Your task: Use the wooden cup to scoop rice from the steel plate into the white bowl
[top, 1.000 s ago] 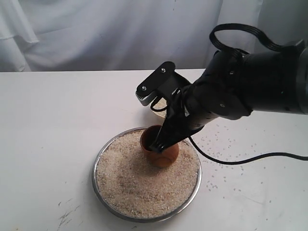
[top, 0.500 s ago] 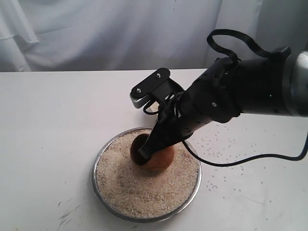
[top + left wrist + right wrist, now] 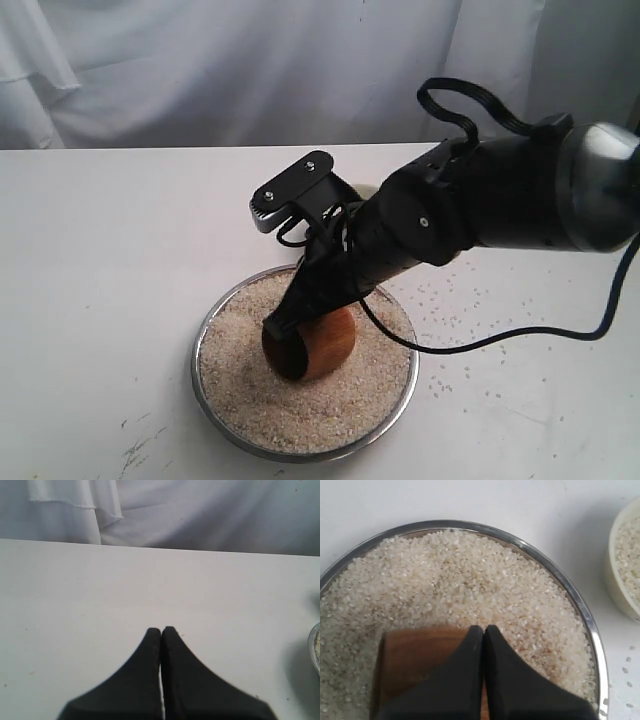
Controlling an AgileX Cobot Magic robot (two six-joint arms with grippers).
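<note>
Wooden cup (image 3: 325,345), clamped by right end effector (image 3: 275,325), lies tipped in rice (image 3: 250,385).

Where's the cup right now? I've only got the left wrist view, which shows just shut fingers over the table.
Observer: The cup lies tipped on its side in the rice on the plate.
Operator: Is anything holding it?
Observer: Yes, the right gripper is shut on its rim.
Operator: And the bowl?
Observer: The bowl sits beside the plate with some rice in it; the right wrist view shows that.
</note>
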